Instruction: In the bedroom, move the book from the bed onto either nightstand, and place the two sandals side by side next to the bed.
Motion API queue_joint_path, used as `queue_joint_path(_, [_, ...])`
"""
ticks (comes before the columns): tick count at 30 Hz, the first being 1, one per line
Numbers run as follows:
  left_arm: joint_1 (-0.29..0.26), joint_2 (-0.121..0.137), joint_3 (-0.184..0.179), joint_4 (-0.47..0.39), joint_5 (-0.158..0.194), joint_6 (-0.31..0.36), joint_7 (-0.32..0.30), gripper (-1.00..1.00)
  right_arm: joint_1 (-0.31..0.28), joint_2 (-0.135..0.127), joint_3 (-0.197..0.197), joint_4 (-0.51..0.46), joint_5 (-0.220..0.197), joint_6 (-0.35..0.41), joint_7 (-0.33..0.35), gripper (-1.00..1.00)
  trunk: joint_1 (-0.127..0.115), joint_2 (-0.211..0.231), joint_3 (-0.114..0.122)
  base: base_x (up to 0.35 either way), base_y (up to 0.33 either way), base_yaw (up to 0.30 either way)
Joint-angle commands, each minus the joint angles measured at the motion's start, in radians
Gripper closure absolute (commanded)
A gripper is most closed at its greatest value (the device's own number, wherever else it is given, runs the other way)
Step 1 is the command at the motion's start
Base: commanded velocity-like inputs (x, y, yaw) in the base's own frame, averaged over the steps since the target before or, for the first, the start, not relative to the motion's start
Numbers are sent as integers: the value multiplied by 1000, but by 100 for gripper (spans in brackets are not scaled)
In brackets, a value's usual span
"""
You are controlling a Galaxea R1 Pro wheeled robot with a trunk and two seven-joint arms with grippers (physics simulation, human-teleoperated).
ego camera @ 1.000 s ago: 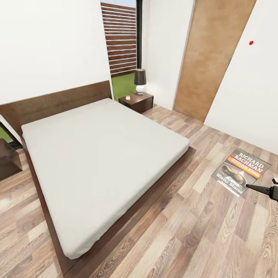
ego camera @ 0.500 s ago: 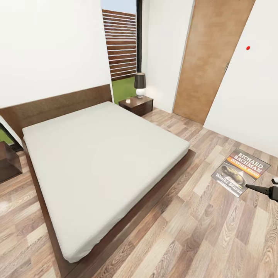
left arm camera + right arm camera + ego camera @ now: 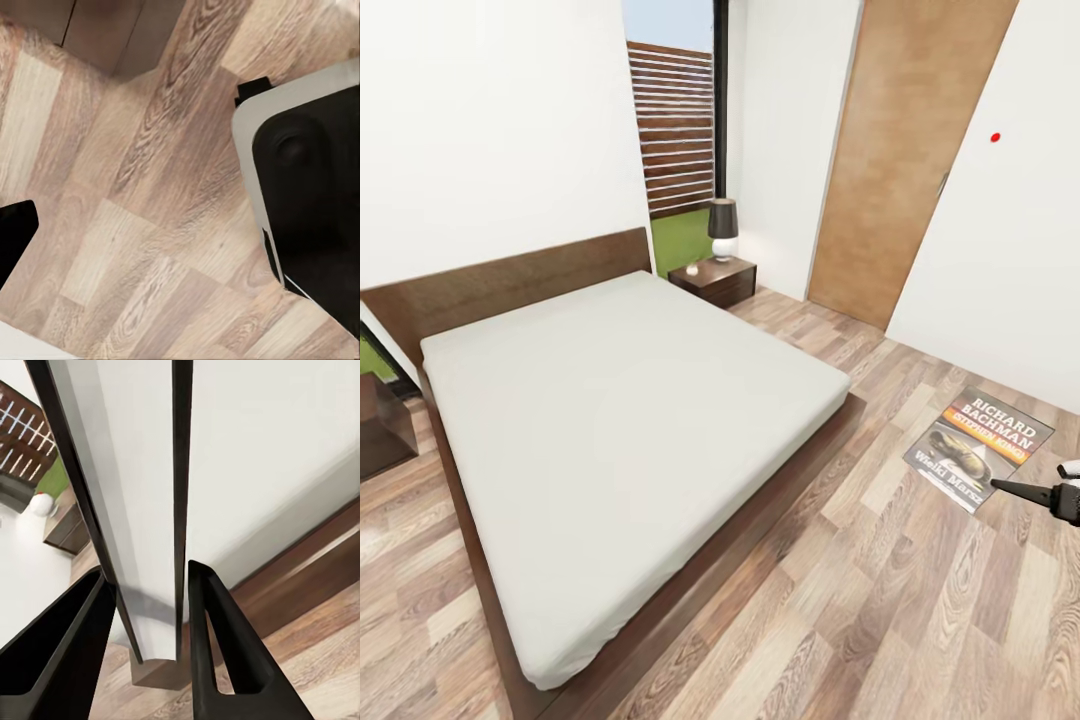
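the right gripper has its two black fingers clamped on the book, which stands edge-on between them in the right wrist view — a thin white block of pages with dark cover edges running away from the camera. in the head view the same gripper comes in from the right edge, a black finger pointing at the lower corner of the book, whose cover faces up: orange band, white "richard bachman" lettering, a dark picture below. the book is held out over the wooden floor, well apart from the bed.

the left gripper shows as one black fingertip at the edge of the left wrist view over the floorboards, beside a grey and black part of the robot; whether it is apart or together cannot be told.

the bed lies bare, a light mattress on a dark frame with its headboard against the white wall. at its far corner stands the nightstand with a lamp — black shade, white base. beyond that, a tall window with slats, and to the right a brown door.
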State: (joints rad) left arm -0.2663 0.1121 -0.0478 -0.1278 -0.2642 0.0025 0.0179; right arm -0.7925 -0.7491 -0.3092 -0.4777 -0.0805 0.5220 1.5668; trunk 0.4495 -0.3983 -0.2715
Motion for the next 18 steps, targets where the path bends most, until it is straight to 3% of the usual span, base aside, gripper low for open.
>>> queue_joint_path(1, [0, -8, -4, -1, -5, 0, -8, -100, -1, 1, 0, 0, 0, 10, 3, 100, 1, -2, 0, 0, 0, 0])
queue_joint_path(8, [-2, -51, -3, -2, -2, 1, -42, -100, -1, 10, 0, 1, 0, 5, 2, 100, 1, -2, 11, 0, 0, 0])
queue_joint_path(18, [-4, -104, -1, -3, 4, -10, -53, -100, -1, 39, -1, 2, -2, -72, -2, 100, 1, -2, 27, 0, 0, 0])
